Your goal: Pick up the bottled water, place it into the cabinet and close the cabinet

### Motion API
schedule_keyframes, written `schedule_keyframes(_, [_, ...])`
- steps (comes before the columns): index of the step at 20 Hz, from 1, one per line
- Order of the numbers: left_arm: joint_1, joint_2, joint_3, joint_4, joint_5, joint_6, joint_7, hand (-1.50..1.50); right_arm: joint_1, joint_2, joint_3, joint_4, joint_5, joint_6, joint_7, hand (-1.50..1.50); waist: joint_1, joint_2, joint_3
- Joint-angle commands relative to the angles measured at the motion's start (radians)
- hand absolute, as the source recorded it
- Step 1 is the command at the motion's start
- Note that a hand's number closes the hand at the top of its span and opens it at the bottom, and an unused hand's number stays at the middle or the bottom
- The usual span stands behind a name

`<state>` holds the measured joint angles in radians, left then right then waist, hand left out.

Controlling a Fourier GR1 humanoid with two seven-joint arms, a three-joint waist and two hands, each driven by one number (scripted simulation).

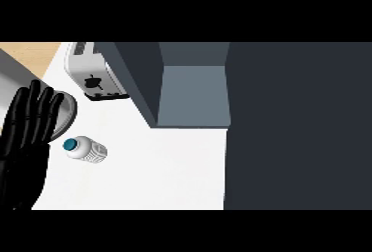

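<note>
One hand [29, 142] is all I have in view, along the left edge of the frame: the left hand, black, fingers [36, 101] straight, pointing up and slightly spread, holding nothing. Behind its fingertips I see a grey curved metal rim [67, 115], partly hidden by the hand, and a strip of light wood [29, 54] in the upper left corner.

Just right of the hand, apart from it, stands the bottled water [86, 149] on the white worktop [160, 172]. Seen from above it looks like a short, rounded white cylinder with fine ribbing on its side and a round teal cap at the top, leaning toward the left in my view.

Further up, in the upper left, a white toaster [94, 74] sits with a dark slot along its top and a black knob and controls on its lower face.

Moving right, the cabinet [193, 93] stands open at centre top, a smooth slate-grey box with a dark side wall and paler interior. A flat, dark grey panel [298, 123] fills the whole right side of the frame. My right hand does not show.
</note>
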<state>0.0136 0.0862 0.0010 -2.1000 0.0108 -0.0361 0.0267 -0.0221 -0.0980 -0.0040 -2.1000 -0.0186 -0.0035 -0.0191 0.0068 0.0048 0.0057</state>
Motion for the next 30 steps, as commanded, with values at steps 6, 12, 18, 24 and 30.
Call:
schedule_keyframes(6, [-0.080, 0.234, 0.165, 0.202, 0.454, -0.443, -0.113, -1.50, 0.134, 0.001, 0.000, -0.078, -0.041, 0.032, 0.010, -1.50, -0.043, -0.003, -0.010])
schedule_keyframes(12, [-0.030, 0.361, 0.244, 0.322, 0.772, -0.592, 0.078, -1.50, 0.326, -0.029, 0.174, -0.249, -0.170, 0.180, 0.122, -1.50, -0.026, -0.011, -0.006])
schedule_keyframes(18, [-0.029, 0.521, 0.355, 0.436, 0.949, -0.690, 0.158, -1.50, 0.542, -0.037, 0.234, -0.446, -0.176, 0.210, 0.130, -1.50, -0.020, -0.011, -0.005])
schedule_keyframes(24, [-0.033, 0.527, 0.395, 0.560, 0.779, -0.785, 0.100, -1.50, 0.548, -0.030, 0.263, -0.465, -0.118, 0.186, 0.115, -1.50, -0.015, -0.007, -0.006])
schedule_keyframes(30, [-0.150, 0.471, 0.350, 0.747, 0.627, -0.791, 0.055, -1.50, 0.742, -0.047, 0.347, -0.495, -0.070, 0.237, -0.010, -1.50, -0.033, -0.007, -0.006])
